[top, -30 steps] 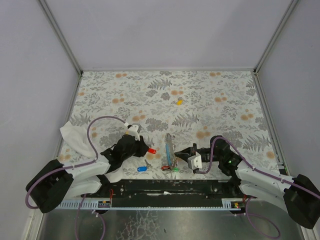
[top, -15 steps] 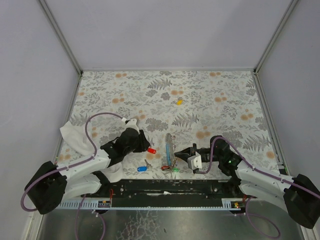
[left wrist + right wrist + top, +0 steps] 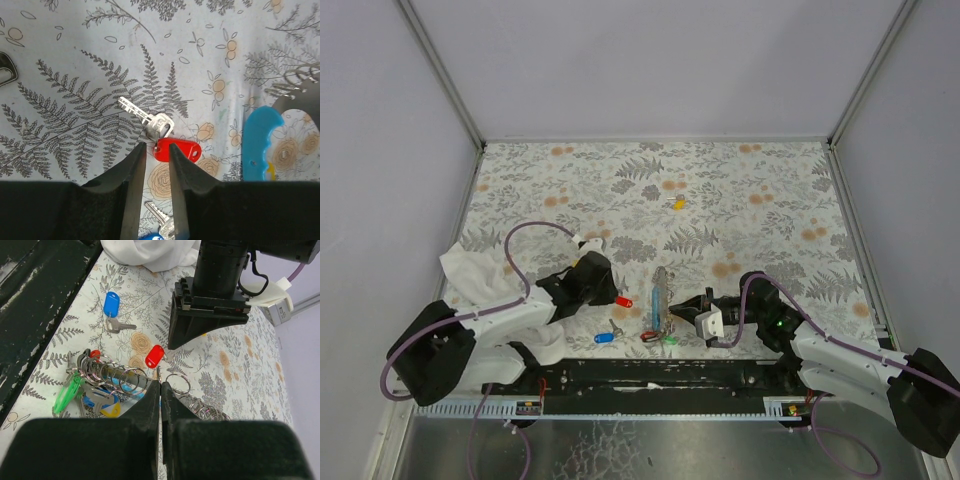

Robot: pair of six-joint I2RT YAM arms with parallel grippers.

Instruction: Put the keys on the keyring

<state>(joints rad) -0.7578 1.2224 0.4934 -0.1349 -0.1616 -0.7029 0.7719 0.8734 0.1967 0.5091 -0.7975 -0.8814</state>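
The red key (image 3: 176, 149) lies flat on the flowered mat, its metal blade (image 3: 142, 115) pointing away. My left gripper (image 3: 156, 147) hovers over it, open by a narrow gap, the key's ring end just beyond the fingertips (image 3: 136, 160). From above, that left gripper (image 3: 598, 283) sits just left of the red key (image 3: 623, 301). The keyring (image 3: 660, 298) lies between the arms, with its coiled cord and a cluster of keys (image 3: 95, 390). My right gripper (image 3: 160, 384) is shut on a thin ring of the keyring, seen edge-on. A blue key (image 3: 605, 337) and a yellow key (image 3: 679, 203) lie loose.
A white cloth (image 3: 470, 275) is bunched at the mat's left edge. The black base rail (image 3: 650, 375) runs along the near edge. The light-blue end piece (image 3: 257, 145) lies right of the red key.
My left arm has turned its gripper a little, almost in place, over the red key. The keys and the right arm have not moved.
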